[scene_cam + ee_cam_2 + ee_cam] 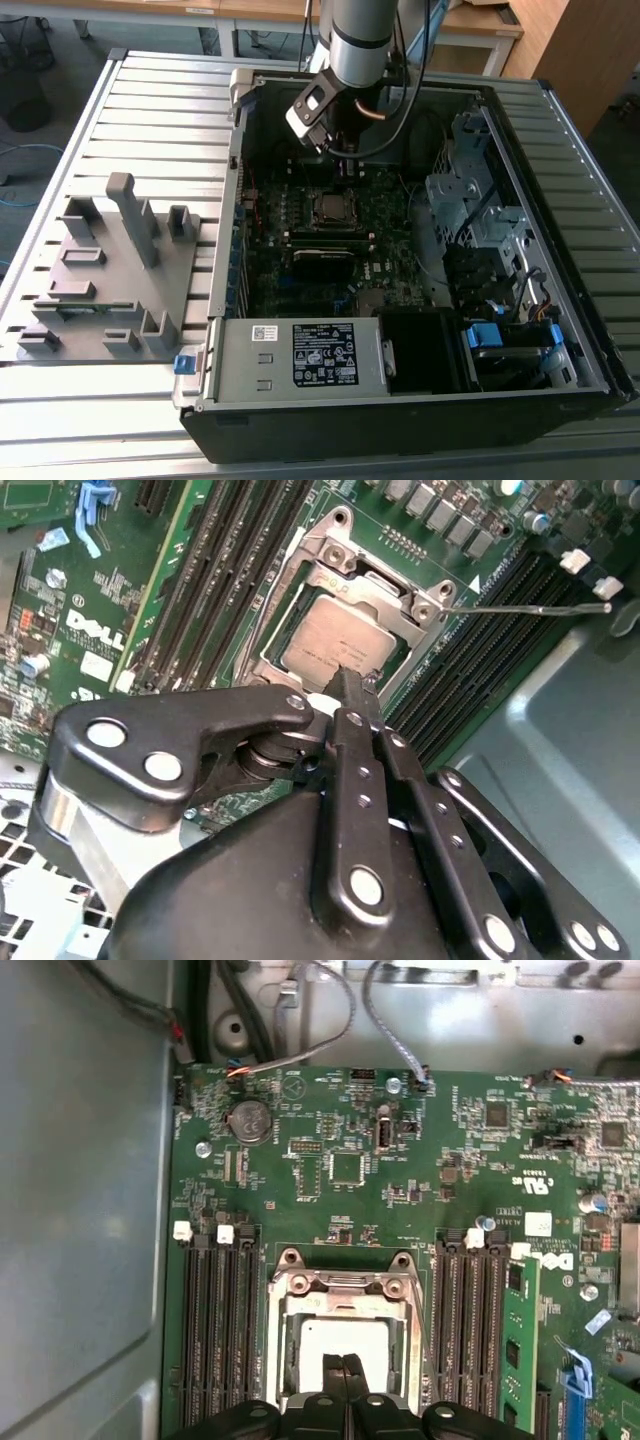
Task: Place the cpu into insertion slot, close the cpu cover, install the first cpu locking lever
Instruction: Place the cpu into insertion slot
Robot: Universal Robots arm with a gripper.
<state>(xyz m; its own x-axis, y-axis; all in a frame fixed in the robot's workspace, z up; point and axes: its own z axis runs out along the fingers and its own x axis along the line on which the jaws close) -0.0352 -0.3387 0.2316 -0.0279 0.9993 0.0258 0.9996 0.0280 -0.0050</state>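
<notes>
cpu point(335, 645) seated, hand point(347, 686) above (pinched closed)

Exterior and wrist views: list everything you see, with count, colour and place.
table: one, silvery slatted, under everything
computer case: one, black, open on the table
fixture block: one, grey, exterior view's left of the case
power supply: one, grey, inside the case
motherboard: one, green, on the case floor
insertion slot: one, silvery rim, mid-board
cpu: one, silver-grey, seated in the insertion slot
cpu cover: one, silvery, framing the cpu
locking levers: two, thin silvery, one on each side of the slot
memory slots: two banks, black, flanking the insertion slot
coin battery: one, silver, on the motherboard
arm: one, silver-grey, above the case
pincer: one, black, shut, tip over the cpu's edge
</notes>
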